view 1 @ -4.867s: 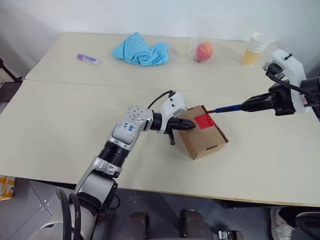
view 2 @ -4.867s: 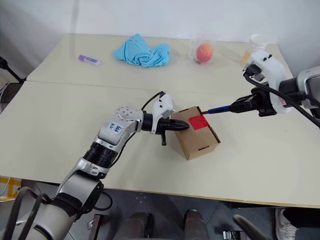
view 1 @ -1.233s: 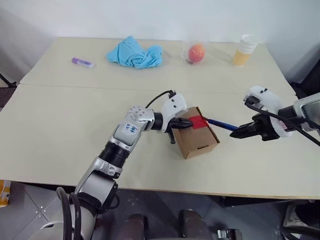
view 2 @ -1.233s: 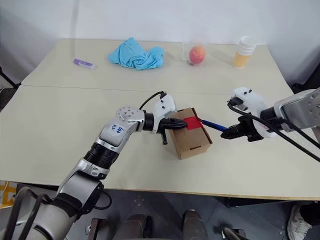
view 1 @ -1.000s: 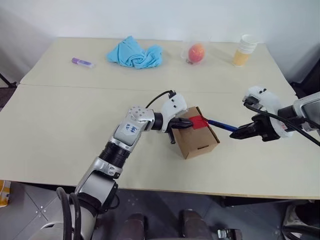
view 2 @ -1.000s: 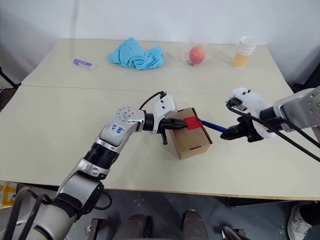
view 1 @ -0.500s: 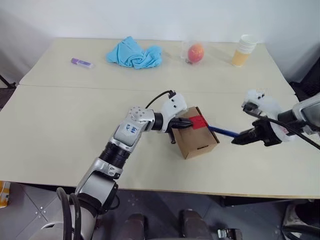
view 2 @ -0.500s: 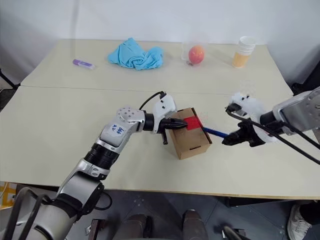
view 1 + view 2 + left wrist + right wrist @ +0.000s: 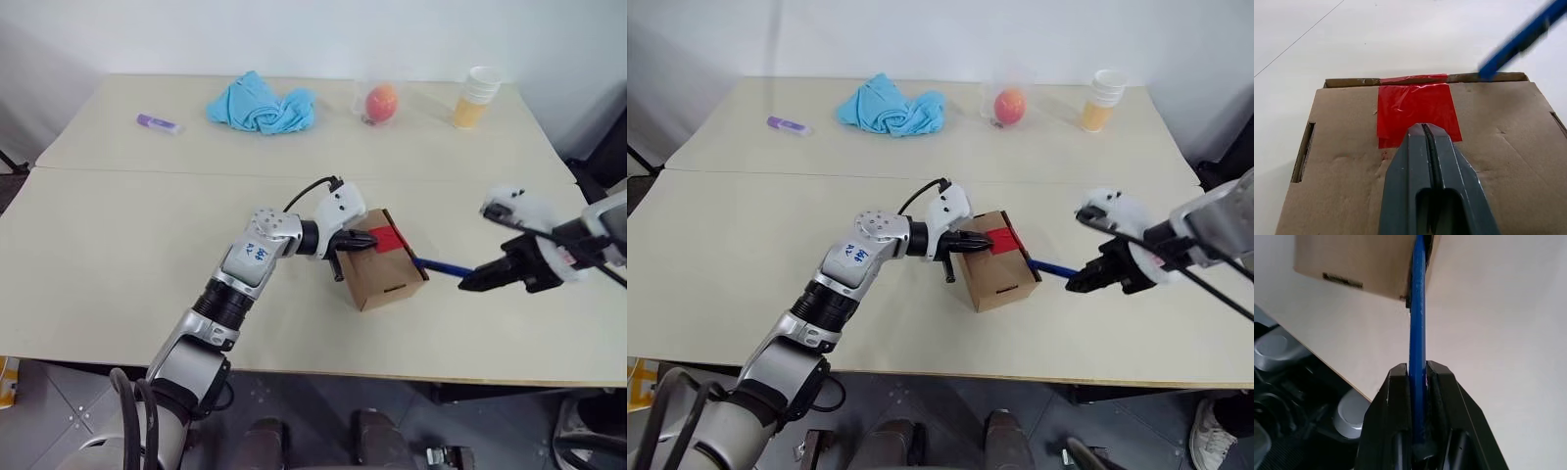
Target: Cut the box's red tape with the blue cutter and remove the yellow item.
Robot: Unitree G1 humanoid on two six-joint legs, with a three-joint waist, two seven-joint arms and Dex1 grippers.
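Observation:
The brown cardboard box [image 9: 387, 266] sits mid-table, flaps closed, with the red tape [image 9: 389, 238] across its top seam. My left gripper [image 9: 367, 244] is shut, and its tips rest on the box top at the near edge of the red tape [image 9: 1415, 107]. My right gripper [image 9: 470, 284] is to the right of the box, shut on the blue cutter [image 9: 437, 266]. The cutter's tip is at the box's right side, below the top edge. In the right wrist view the blue cutter [image 9: 1417, 308] runs up to a corner of the box [image 9: 1352, 259]. A yellow item is partly visible at the bottom left of the eye views, off the table.
At the far side of the table lie a blue cloth [image 9: 262, 103], an orange-red fruit [image 9: 382, 100] in a clear cup, stacked paper cups [image 9: 473, 96] and a purple marker [image 9: 157, 123]. A seam crosses the table behind the box.
My right gripper has drawn back to the right and toward the table's front edge, pulling the cutter tip from beside the tape to the box's right side. The left arm and box stayed put.

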